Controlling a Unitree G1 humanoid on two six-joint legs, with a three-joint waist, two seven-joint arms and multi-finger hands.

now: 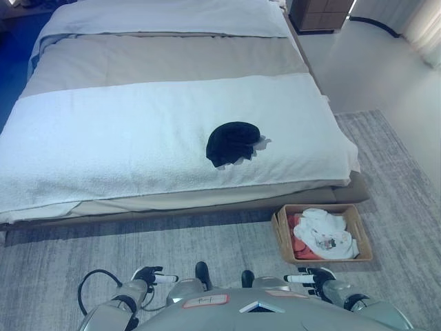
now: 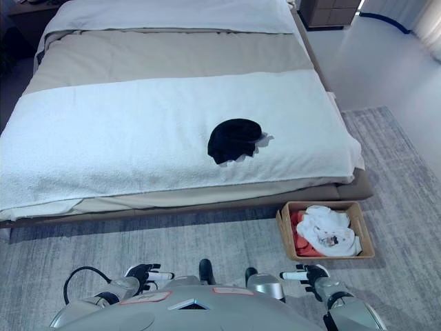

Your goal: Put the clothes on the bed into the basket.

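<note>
A dark garment lies bunched on the white blanket of the bed, near its foot edge. On the grey rug beside the bed stands the basket — white and red clothes already inside. The left hand and right hand hang low with fingers loosely straight, holding nothing.

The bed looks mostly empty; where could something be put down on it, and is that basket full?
The white blanket is bare left and right of the black garment, as is the beige band behind it. The basket on the rug is crowded with white and red clothes.
</note>
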